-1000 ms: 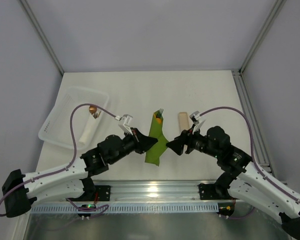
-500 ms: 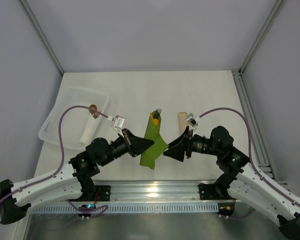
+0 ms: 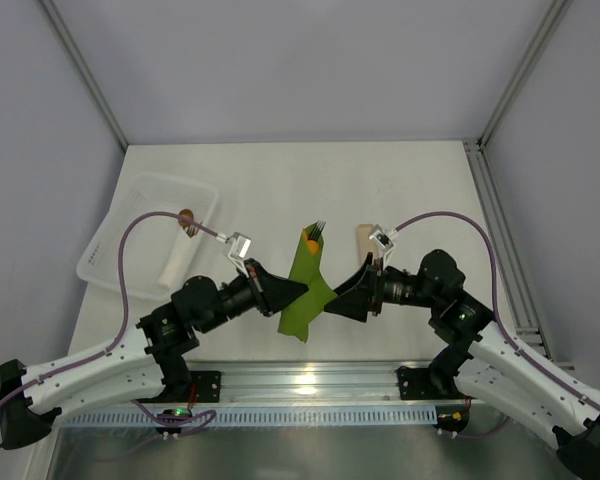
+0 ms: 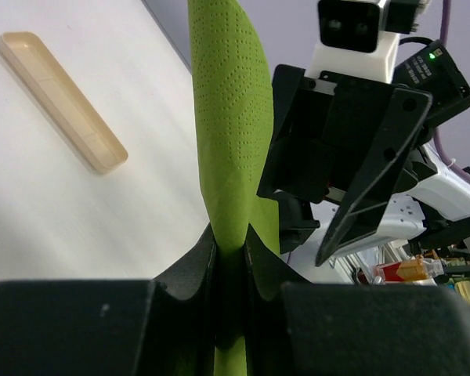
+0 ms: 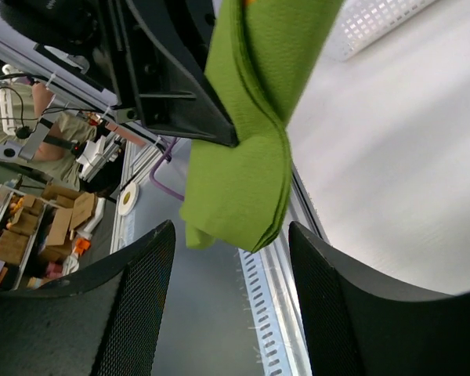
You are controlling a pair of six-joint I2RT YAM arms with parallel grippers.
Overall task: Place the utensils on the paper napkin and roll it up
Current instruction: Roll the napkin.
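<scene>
White table (image 3: 410, 180), pale grey enclosure walls (image 3: 300, 60), aluminium corner posts (image 3: 525, 70), metal rail (image 3: 310, 380) along near edge

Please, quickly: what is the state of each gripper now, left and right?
Left gripper: closed, pinching the paper napkin.
Right gripper: open; the napkin's lower end sits between its jaws, not clamped.

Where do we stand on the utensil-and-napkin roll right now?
Done: the utensils are wrapped inside the paper napkin, with only their tips poking out the far end. In hand: the left gripper pinches the bundle, and the right gripper is open at its loose near end. Left: probably tightening that loose end and setting the roll down.
</scene>
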